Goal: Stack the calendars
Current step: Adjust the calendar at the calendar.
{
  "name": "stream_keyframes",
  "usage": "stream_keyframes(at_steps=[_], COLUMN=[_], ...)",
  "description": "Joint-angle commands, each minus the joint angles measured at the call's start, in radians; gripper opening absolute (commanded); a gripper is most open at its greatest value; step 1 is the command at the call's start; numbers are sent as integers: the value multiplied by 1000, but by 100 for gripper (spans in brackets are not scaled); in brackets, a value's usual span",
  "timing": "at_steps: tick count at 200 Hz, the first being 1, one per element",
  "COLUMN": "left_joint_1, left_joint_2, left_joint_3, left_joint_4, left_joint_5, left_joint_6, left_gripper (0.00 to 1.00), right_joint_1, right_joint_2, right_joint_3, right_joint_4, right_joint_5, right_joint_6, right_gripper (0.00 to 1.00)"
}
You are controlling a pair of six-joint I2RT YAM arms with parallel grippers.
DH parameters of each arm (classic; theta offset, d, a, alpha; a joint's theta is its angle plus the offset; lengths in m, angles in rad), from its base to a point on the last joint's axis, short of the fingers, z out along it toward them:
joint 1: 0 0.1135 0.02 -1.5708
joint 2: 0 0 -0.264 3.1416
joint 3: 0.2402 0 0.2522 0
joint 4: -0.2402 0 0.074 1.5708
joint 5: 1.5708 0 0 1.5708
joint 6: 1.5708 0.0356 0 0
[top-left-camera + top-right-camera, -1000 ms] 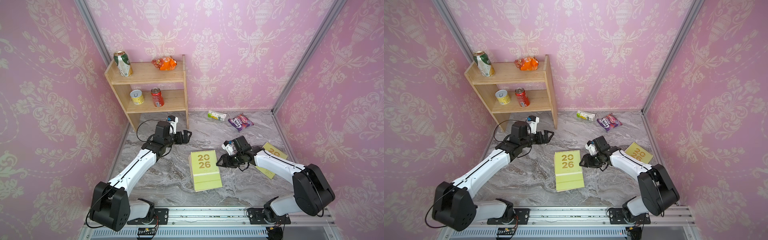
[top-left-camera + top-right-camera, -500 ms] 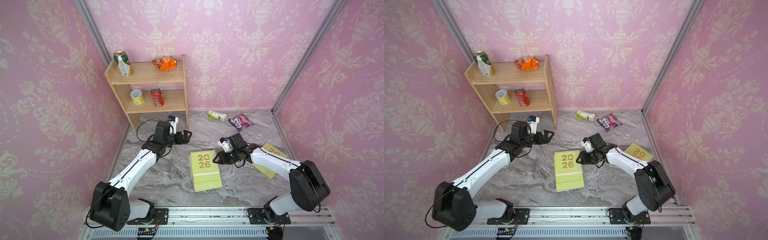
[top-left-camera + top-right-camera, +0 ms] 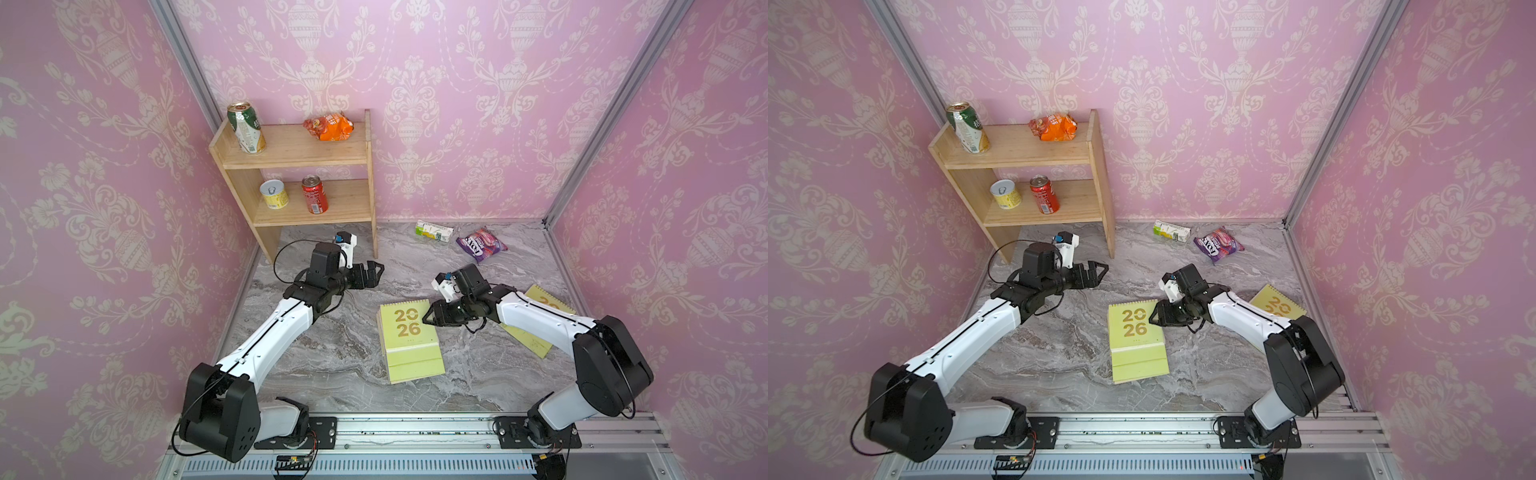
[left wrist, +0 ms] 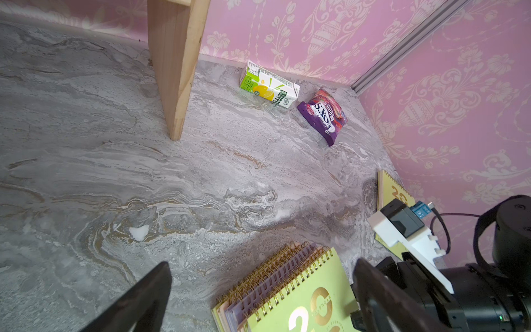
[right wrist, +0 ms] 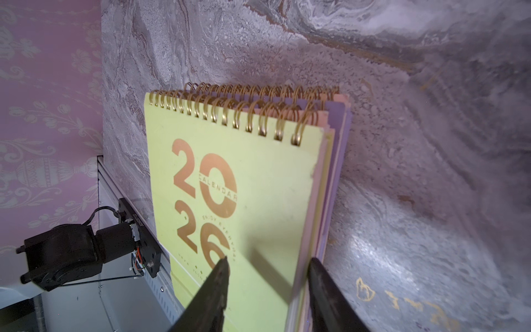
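The pile of calendars [image 3: 409, 336] lies in the middle of the desk [image 3: 332, 361]. One more yellow-green calendar [image 3: 545, 300] lies by the wall, under the right arm. The right end effector [image 3: 424, 320] is half spread at the pile's edge, pinching nothing. The left end effector [image 3: 376, 272] is spread wide and empty. I think it is best to nudge the pile softly, so the edges line up.

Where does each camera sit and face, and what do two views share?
Both top views: above the base rail, looking down at the marble table; both arms whole.
Left wrist: on its arm, faces the far corner's carton and purple packet; open left gripper shows.
Right wrist: on its arm, faces along the calendar stack; right gripper shows.
Shared: both wrist views see the stack's spirals.
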Motion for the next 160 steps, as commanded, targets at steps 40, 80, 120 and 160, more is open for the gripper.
stream_keyframes(at_steps=[40,80,120,160], left_joint_1=[6,6,7,7], left_joint_2=[24,63,118,167], left_joint_3=[19,56,95,143], left_joint_4=[2,37,70,87], left_joint_5=[31,58,82,123], left_joint_6=[27,35,47,54], left_gripper=[99,99,99,99], right_joint_1=[-110,-307,-505,-708], right_joint_2=[-51,-162,-229,-229], right_joint_3=[-3,-50,-86,-133], right_joint_4=[-50,-110,-154,-163], right_joint_5=[119,242,302,296], right_joint_6=[32,35,41,73], right_gripper=[52,65,85,100])
